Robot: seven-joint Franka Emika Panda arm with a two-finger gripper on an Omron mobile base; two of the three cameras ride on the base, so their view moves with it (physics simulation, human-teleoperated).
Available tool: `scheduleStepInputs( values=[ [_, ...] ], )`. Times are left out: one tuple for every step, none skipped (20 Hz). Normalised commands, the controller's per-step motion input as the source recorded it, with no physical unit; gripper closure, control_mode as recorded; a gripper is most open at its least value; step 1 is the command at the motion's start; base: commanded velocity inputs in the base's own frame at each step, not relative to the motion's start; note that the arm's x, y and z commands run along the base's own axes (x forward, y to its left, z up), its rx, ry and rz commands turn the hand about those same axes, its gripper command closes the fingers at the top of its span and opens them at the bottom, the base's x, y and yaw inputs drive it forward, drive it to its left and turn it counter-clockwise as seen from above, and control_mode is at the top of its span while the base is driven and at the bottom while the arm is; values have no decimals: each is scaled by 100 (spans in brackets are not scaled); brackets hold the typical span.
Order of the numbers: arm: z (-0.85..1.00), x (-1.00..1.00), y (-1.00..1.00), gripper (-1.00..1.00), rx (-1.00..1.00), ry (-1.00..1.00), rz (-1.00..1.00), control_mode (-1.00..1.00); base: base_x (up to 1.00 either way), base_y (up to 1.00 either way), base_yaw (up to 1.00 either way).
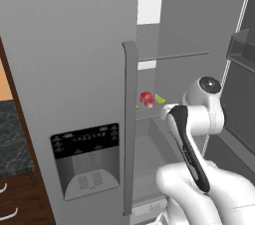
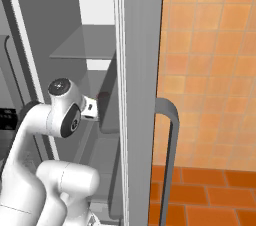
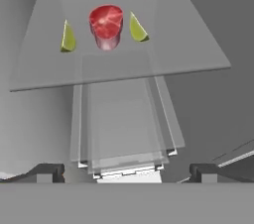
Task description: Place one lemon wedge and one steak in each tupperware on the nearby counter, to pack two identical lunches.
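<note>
2 lemon wedges (image 3: 68,38) beyond open end effector (image 3: 127,171)

Tool (image 3: 127,172) wide open, arm outstretched.

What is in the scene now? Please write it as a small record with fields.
place: open fridge, glass shelf inside
on shelf: one steak standing between two lemon wedges
left lemon wedge, apart from the steak
right lemon wedge, apart from the steak
pincer: open, holds nothing, facing the shelf from a distance
below shelf: clear drawer
counter: at the fridge's left
</note>
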Motion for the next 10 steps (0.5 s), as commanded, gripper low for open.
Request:
scheduleStepInputs(
  values=[
    [0,94,-11,-100,0,0,0,-100,0,0,0],
    [0,90,-11,-100,0,0,0,-100,0,0,0],
    [0,93,-16,-100,0,0,0,-100,0,0,0],
    [0,95,-20,-100,0,4,0,-100,0,0,0],
    [-8,97,-28,-100,0,5,1,-100,0,0,0],
    [-4,93,-31,-100,0,5,1,-100,0,0,0],
    [0,87,-21,-100,0,5,0,-100,0,0,0],
    [0,84,-13,-100,0,5,0,-100,0,0,0],
    [0,82,-14,-100,0,3,0,-100,0,0,0],
    [0,79,-14,-100,0,1,0,-100,0,0,0]
  ],
)
